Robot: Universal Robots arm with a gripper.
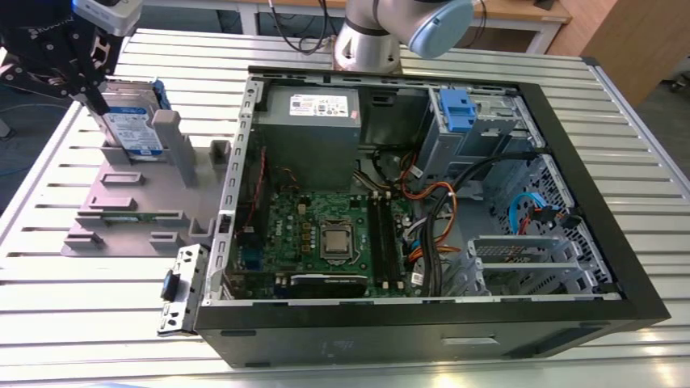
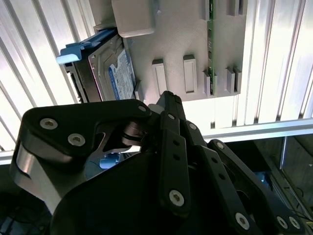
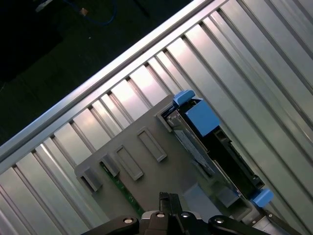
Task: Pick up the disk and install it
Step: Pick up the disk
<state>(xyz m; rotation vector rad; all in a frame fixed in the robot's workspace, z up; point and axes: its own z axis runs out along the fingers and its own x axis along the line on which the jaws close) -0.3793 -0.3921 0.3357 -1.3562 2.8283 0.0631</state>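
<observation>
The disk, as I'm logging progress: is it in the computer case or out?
Out. The silver metal disk in its blue bracket stands on edge in the grey plastic stand, beside the open black computer case.

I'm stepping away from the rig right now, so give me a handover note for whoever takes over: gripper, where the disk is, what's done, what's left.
Gripper: beside the disk, at its upper edge on the exterior view's left; whether it touches the disk is unclear.
Disk: upright in the grey stand on the slatted table, outside the open computer case.
Done: gripper is at the disk.
Left: disk not yet lifted from the stand, not yet installed in the case.
</observation>
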